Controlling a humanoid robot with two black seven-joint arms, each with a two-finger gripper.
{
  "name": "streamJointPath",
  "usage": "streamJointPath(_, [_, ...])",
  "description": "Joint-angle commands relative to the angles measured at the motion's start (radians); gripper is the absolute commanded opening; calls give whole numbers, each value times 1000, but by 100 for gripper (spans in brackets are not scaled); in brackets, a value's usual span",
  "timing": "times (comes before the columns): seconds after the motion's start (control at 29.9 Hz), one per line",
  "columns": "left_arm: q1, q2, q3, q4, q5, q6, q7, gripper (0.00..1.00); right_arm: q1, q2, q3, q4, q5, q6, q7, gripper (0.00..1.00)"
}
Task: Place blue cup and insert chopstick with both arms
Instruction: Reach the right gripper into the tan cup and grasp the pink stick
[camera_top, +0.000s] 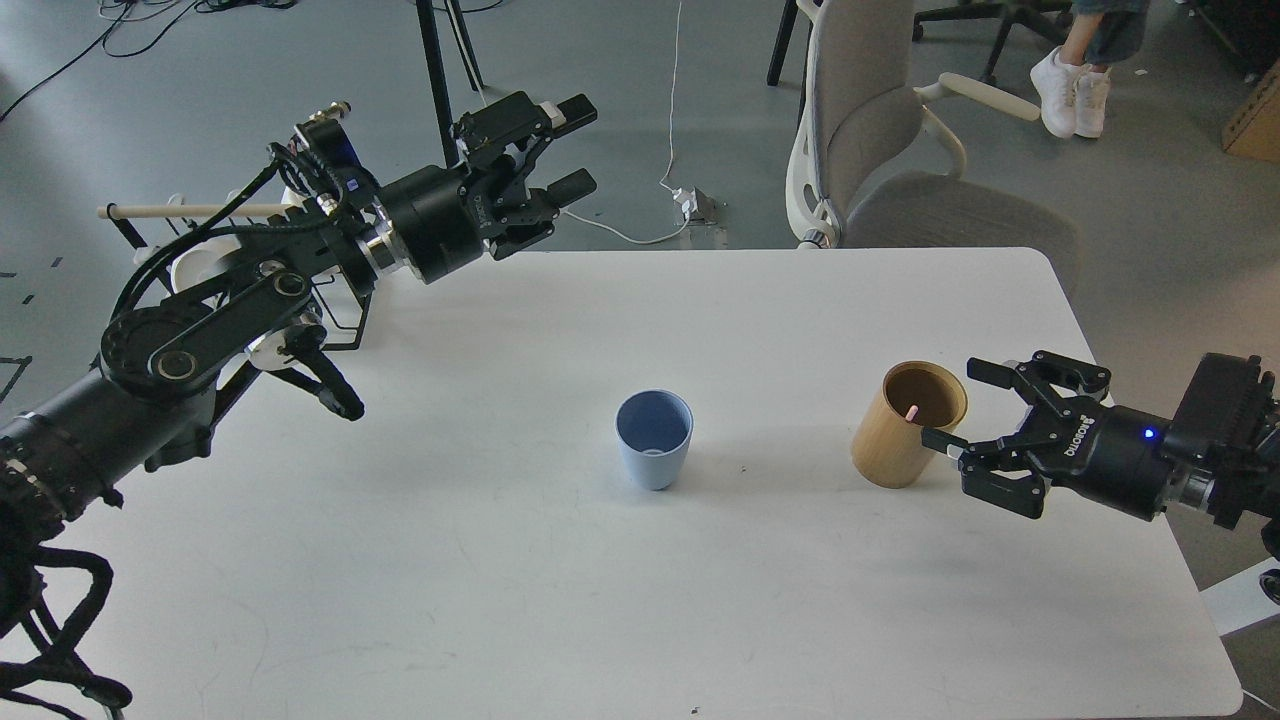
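The blue cup (654, 437) stands upright and empty in the middle of the white table (500, 560). To its right stands a tan bamboo cylinder (906, 423); the pink tip of a chopstick (911, 411) shows inside it. My right gripper (960, 406) is open and empty, right beside the cylinder's right side, its fingers pointing left. My left gripper (572, 146) is open and empty, raised high above the table's far left edge.
A black wire rack (215, 260) with a pale wooden rod and white mugs sits at the table's far left, under my left arm. A grey office chair (880, 150) stands behind the table's far edge.
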Motion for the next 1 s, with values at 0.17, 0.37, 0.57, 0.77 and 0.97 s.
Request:
streamJointPath(0.17, [2, -1, 0, 19, -8, 0, 0, 92, -7, 42, 0, -46, 1, 0, 0, 63])
streamJointPath(0.37, [4, -3, 0, 33, -20, 0, 0, 92, -9, 81, 0, -70, 3, 0, 0, 45])
streamJointPath(0.57, [7, -4, 0, 49, -22, 0, 0, 93, -9, 111, 0, -80, 6, 0, 0, 37])
streamJointPath(0.77, [10, -6, 0, 52, -22, 0, 0, 93, -7, 126, 0, -93, 7, 0, 0, 23])
streamJointPath(0.97, [10, -13, 0, 64, -23, 0, 0, 93, -6, 120, 2, -93, 13, 0, 0, 7])
